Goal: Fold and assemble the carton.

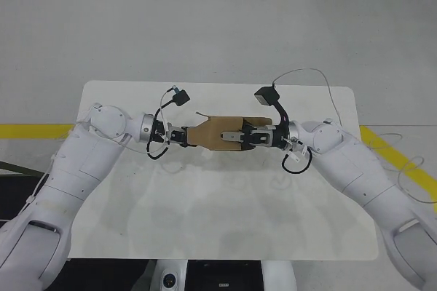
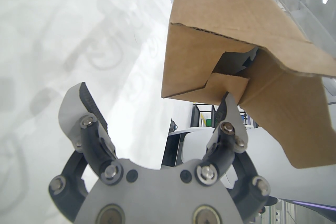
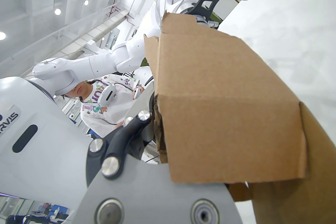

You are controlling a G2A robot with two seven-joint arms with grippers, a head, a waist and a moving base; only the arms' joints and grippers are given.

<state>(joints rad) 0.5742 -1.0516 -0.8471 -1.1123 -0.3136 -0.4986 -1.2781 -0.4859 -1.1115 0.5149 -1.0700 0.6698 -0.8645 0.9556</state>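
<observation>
Your carton (image 1: 215, 133) sits between the 2 arms, over the far middle of the white table (image 1: 204, 218). It is brown cardboard, already squared up into a box shape, and its end flaps are not closed. In the left wrist view the carton (image 2: 223, 25) shows a gap at its near end where the flaps meet loosely, and 1 long flap hangs out past the body. It is held up in the air, its underside well clear of the table.

Your right gripper (image 1: 237, 136) is on the carton's right end. 1 finger lies flat along the top panel, and a pale finger part shows inside the box through that gap, so the gripper is clamped on the cardboard. In the right wrist view the carton (image 3: 223, 117) sits right against the wrist.

Your left gripper (image 2: 156, 95) is at the carton's left end with its jaws spread wide and nothing between them. 1 fingertip (image 2: 231, 109) touches the edge of a small end flap, and the other fingertip (image 2: 89, 101) is well apart from the box
</observation>
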